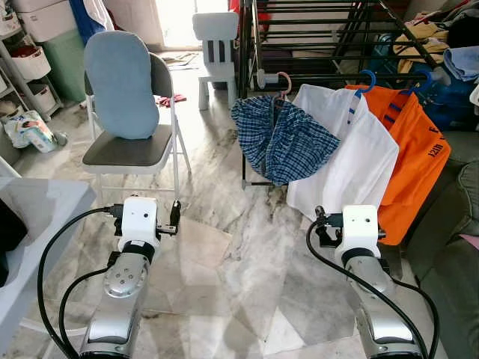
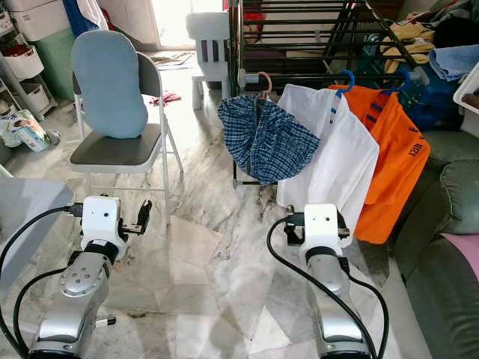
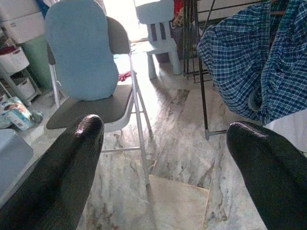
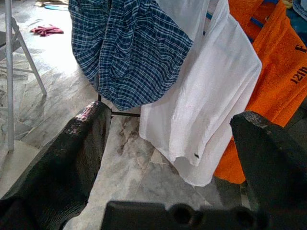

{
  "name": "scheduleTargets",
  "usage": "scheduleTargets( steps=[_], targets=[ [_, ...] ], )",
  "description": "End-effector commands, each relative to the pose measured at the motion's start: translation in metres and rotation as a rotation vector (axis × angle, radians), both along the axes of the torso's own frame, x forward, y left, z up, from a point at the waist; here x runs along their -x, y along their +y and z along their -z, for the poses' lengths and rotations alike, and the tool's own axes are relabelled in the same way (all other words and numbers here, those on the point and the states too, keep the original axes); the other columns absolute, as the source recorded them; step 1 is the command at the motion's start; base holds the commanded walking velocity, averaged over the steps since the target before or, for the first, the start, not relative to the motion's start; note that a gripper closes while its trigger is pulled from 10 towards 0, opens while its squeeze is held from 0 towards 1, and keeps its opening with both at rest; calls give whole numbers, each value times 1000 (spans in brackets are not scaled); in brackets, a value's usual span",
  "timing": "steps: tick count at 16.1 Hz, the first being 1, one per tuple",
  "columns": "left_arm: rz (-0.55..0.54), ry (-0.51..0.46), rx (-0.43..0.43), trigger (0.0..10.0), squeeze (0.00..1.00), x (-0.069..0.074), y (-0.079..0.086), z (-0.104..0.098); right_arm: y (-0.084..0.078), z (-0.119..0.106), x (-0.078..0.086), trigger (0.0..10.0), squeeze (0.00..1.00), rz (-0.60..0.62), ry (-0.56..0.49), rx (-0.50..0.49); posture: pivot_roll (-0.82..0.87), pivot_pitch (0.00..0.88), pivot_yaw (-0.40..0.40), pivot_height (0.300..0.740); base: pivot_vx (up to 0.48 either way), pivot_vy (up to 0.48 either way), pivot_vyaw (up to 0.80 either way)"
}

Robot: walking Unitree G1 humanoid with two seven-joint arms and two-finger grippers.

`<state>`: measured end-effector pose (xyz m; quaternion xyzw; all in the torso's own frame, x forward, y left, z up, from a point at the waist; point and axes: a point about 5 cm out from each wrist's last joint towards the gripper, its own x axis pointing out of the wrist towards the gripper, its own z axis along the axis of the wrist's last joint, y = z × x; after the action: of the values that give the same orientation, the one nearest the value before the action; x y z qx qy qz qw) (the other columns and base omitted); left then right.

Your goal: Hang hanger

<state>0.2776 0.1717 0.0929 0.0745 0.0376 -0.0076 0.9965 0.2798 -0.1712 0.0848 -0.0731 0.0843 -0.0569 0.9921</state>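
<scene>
Hanging orange shirt (image 1: 419, 149) lettered "12III", beside white shirt (image 1: 352, 157).

Floor (image 1: 224, 247): pale marble tiles with grey veins, spanning the scene.
Chair (image 1: 135, 146): stands on the floor far left, blue cushion (image 1: 120, 82) leaning upright on its seat.
Stool (image 1: 215, 52): small, white, on the floor farther back, centre.
Rack (image 1: 314, 45): dark frame standing on the floor right of centre.
Red cloth (image 1: 171, 98): lies on the floor between chair and stool.
Package (image 1: 28, 131): on the floor at the far left edge.
</scene>
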Motion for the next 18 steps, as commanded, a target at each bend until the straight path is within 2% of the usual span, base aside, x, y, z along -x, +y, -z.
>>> scheduleTargets(
  steps=[1,16,18],
  targets=[
    [-15,43,85,10000,0,14,17,8,-15,-5,1,10000,0,87,32,-166,-84,0,39,740,0,0,0],
    [-15,43,85,10000,0,14,17,8,-15,-5,1,10000,0,87,32,-166,-84,0,39,740,0,0,0],
    [65,-25,124,10000,0,4,-9,-7,-8,-16,4,10000,0,27,-60,-117,-124,0,51,740,0,0,0]
  ],
)
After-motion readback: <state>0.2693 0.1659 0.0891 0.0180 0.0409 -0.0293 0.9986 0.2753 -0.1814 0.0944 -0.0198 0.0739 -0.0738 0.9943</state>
